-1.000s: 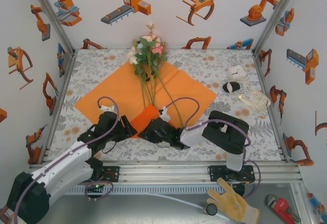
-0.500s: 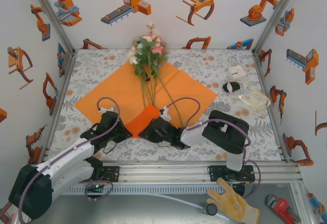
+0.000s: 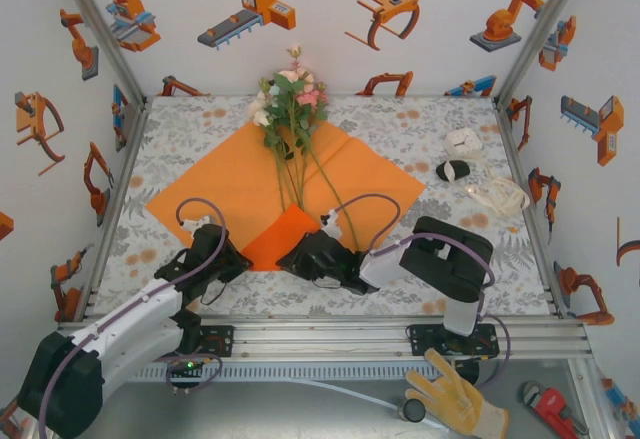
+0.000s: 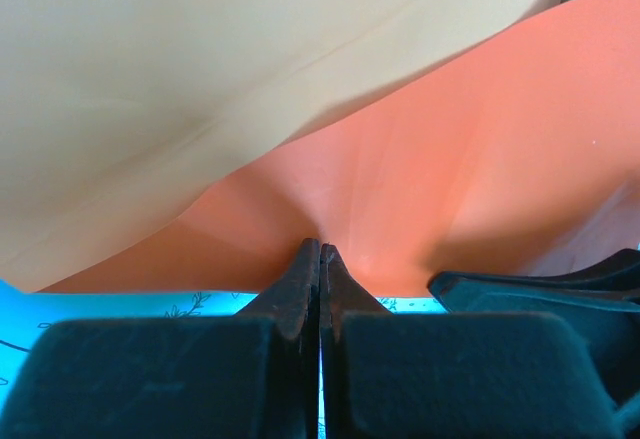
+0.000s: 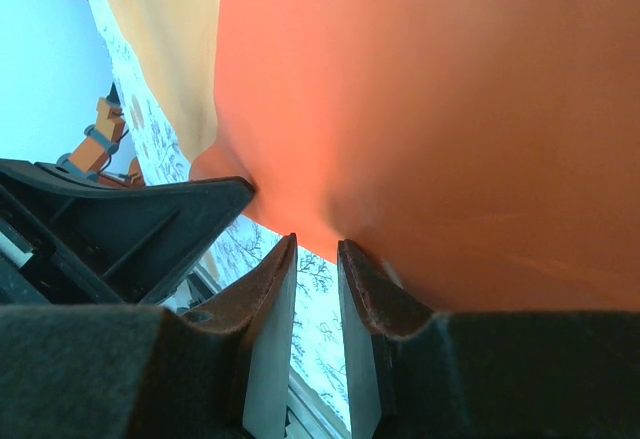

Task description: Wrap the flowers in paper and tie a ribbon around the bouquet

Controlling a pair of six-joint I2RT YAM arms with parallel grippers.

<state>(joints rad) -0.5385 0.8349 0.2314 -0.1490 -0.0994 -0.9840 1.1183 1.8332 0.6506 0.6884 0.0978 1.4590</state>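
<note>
1. From above, the paper [image 3: 220, 179] lies spread like a diamond on the patterned desk [image 3: 180, 129]. Its near corner is turned up and back over itself.
   - The flowers [image 3: 300, 139] lie along the paper's middle, with the blossoms past the far corner and the stems pointing towards the arms.
   - The left tool [image 3: 238, 261] is at the left edge of the folded corner, and the right tool [image 3: 288, 257] is at its right edge, so the flap sits between them.
   - The ribbon [image 3: 497, 197] lies in a loose heap near the right wall, well apart from the paper and just nearer than a small white box [image 3: 463, 141] and a black oval object [image 3: 453, 170].

2. At the left wrist, the left tool [image 4: 320, 249] is pressed tight together with no gap. It pinches the edge of the paper [image 4: 480, 159], which puckers where it meets the tips. A paler stretch of sheet fills the space behind.

3. At the right wrist, the right tool [image 5: 318, 244] stands narrowly apart, and the desk [image 5: 318, 349] shows through the slit. The lower edge of the paper [image 5: 450, 109] rests right at the tips. I cannot tell whether any of it is caught between them.
</note>
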